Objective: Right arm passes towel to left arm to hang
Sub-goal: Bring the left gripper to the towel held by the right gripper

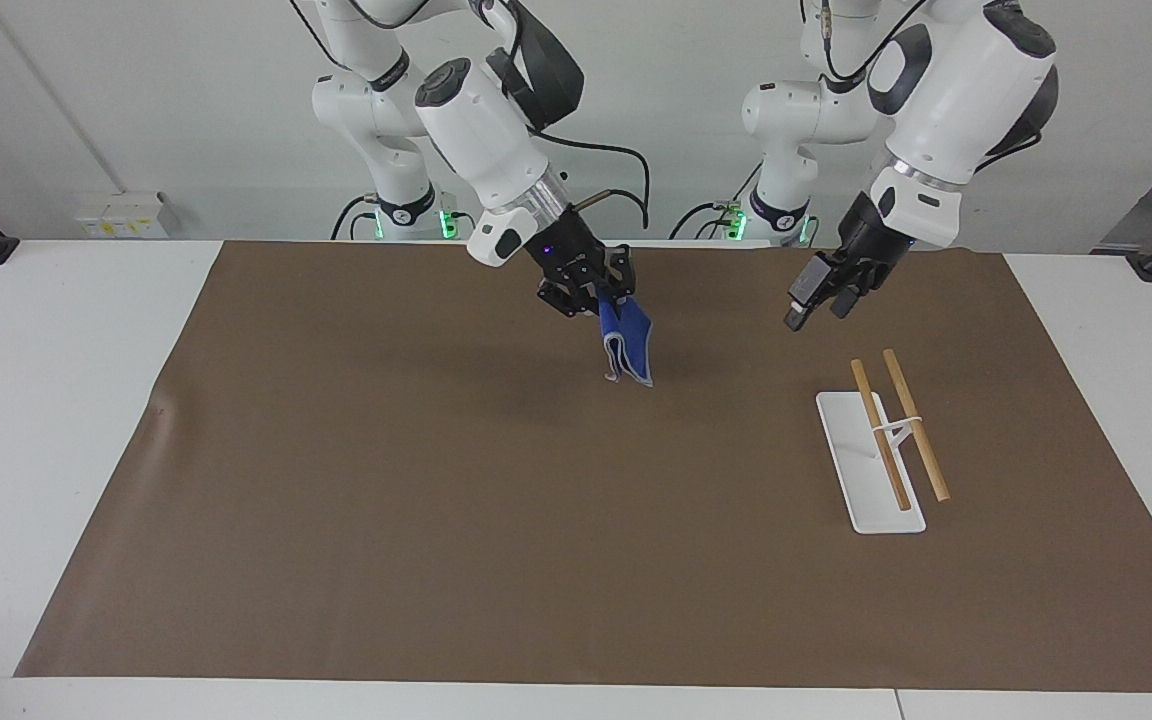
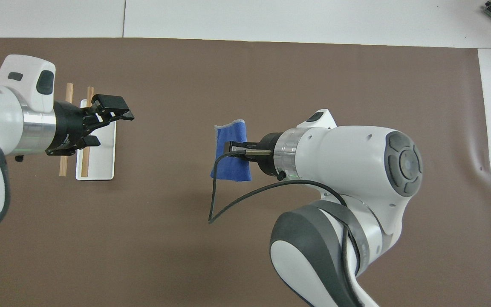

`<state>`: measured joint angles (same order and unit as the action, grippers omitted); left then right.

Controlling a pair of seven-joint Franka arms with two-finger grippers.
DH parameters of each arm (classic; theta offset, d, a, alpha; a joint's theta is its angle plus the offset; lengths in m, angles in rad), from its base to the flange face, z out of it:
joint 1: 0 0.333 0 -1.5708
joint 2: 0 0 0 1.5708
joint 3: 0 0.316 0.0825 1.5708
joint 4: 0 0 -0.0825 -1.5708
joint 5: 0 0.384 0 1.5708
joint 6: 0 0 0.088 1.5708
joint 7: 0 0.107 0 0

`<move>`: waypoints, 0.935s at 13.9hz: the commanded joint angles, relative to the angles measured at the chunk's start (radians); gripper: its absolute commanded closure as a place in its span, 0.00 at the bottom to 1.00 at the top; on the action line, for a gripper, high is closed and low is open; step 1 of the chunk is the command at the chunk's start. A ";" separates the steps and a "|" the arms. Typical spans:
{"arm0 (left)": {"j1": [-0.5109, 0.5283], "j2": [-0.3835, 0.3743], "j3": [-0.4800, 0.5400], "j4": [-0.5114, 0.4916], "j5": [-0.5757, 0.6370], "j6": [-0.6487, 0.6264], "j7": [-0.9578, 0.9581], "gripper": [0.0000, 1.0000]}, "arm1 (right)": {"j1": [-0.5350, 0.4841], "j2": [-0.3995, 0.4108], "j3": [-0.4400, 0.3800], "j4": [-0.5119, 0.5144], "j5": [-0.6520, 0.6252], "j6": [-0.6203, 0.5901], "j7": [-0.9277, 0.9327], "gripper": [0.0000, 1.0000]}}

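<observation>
The blue towel (image 1: 628,350) (image 2: 230,160) hangs folded in the air over the middle of the brown mat (image 1: 416,500). My right gripper (image 1: 600,297) (image 2: 233,149), the one with the blue light, is shut on the towel's upper edge and tilted toward the left arm. My left gripper (image 1: 818,305) (image 2: 113,128) stands open in the air beside the rack, pointing at the towel. A wide gap lies between it and the towel. Nothing is between its fingers.
A hanging rack stands on the mat toward the left arm's end: a white base (image 1: 871,480) (image 2: 100,162) with two wooden rods (image 1: 914,430) (image 2: 63,164) on a thin white stand. From overhead, the left gripper covers part of it.
</observation>
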<state>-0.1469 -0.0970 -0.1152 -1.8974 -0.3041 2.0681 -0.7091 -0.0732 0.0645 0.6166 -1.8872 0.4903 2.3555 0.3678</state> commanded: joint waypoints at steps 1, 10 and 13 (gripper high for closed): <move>-0.028 -0.072 0.015 -0.140 -0.082 0.121 -0.172 0.00 | -0.013 -0.005 0.005 0.003 0.034 -0.002 -0.017 1.00; -0.236 0.019 0.014 -0.253 -0.139 0.480 -0.550 0.00 | -0.023 -0.006 0.005 0.003 0.034 -0.007 -0.015 1.00; -0.282 0.042 0.015 -0.253 -0.141 0.515 -0.613 0.00 | -0.023 -0.008 0.005 0.003 0.034 -0.009 -0.015 1.00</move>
<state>-0.3898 -0.0616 -0.1158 -2.1418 -0.4219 2.5523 -1.2978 -0.0846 0.0645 0.6143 -1.8861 0.4932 2.3555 0.3679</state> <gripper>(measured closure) 0.000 0.881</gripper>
